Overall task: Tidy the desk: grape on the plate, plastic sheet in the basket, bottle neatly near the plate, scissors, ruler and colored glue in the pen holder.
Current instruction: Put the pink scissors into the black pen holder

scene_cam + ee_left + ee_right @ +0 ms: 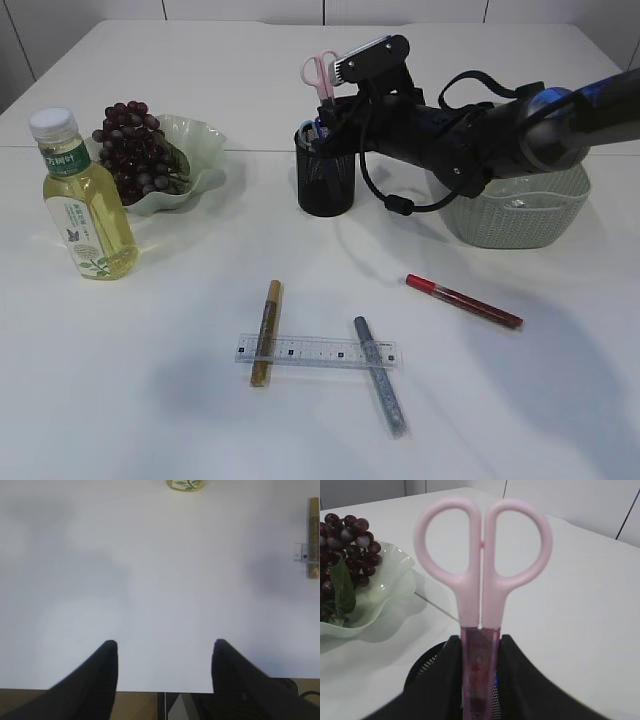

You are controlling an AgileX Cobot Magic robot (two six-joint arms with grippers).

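Right fingers (480, 680) clamped on pink scissors (482, 575), upright over pen holder (325, 178).
Left fingers (164, 672) spread, empty above desk (150, 580); scissor tips apparently inside holder.

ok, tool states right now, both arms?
Left tool: open, empty, above bare table.
Right tool: closed on the pink scissors, handles up, over the pen holder.

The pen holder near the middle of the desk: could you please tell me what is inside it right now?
The pink scissors stand handles-up in the black mesh pen holder, with the right pincer shut on their sheathed blades. Something blue shows at the rim; the arm and mesh hide anything deeper.
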